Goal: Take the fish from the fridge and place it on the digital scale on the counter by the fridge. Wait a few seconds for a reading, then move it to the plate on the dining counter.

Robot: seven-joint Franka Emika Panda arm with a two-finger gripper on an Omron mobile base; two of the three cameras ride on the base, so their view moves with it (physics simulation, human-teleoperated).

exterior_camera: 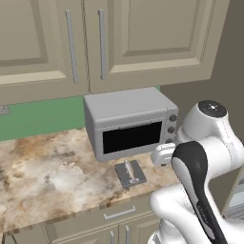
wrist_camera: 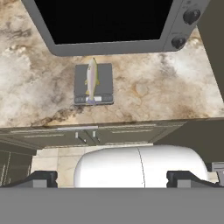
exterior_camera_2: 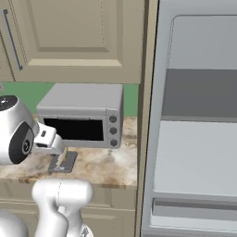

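Dark finger tips of my gripper (wrist_camera: pixel 112 179) stand at five and seven o'clock along the bottom of the hand view, spread as wide as they go, with nothing between them and nothing touching them. Beyond them, toward twelve o'clock, runs the counter's (wrist_camera: pixel 166 94) tan panelled front, then its beige-brown marbled top. On that top sits the digital scale (wrist_camera: pixel 104 83), near the front edge, at about eleven o'clock from my fingers and well apart from them. The fish (wrist_camera: pixel 91 79) lies lengthwise along the scale's middle. Just behind the scale stands a boxy grey toaster oven (exterior_camera: pixel 128 121) with a black window and knobs at its three o'clock side. Farther back is a green wall, with tan cupboards (exterior_camera: pixel 119 43) above. At three o'clock in the right base view rises the grey fridge (exterior_camera_2: pixel 199 139).
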